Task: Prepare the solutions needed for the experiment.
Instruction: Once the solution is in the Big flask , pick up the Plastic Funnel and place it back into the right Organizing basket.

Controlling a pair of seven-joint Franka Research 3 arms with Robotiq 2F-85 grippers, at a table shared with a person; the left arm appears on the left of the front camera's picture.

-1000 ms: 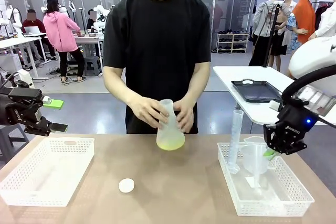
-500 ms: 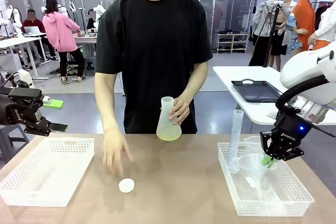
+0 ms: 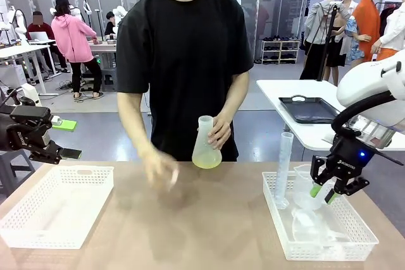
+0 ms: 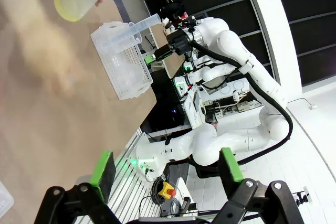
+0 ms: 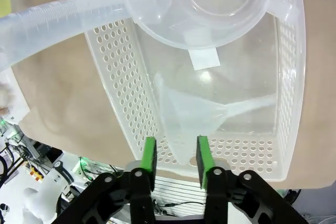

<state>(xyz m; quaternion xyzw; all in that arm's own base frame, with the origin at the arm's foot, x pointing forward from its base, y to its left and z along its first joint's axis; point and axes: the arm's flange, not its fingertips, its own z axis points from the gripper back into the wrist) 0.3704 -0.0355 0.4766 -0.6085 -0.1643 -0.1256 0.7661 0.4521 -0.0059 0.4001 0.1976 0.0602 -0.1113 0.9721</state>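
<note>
Tabletop (image 3: pixel 215 232) beneath hand (image 3: pixel 161 169), apparently motion-blurred

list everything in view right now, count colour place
table: 1, brown, centre
left basket: 1, white, table's left end
right basket: 1, white, table's right end
conical flask: 1, frosted, pale yellow solutions inside, far middle
graduated cylinder: 1, clear, right basket
measuring jug: 1, clear, right basket
funnel: 1, clear, lying in right basket
tray: 1, black, side table
person's hands: 2, one holding flask, one blurred
left gripper: open, beyond left basket
right gripper: open, over funnel
</note>
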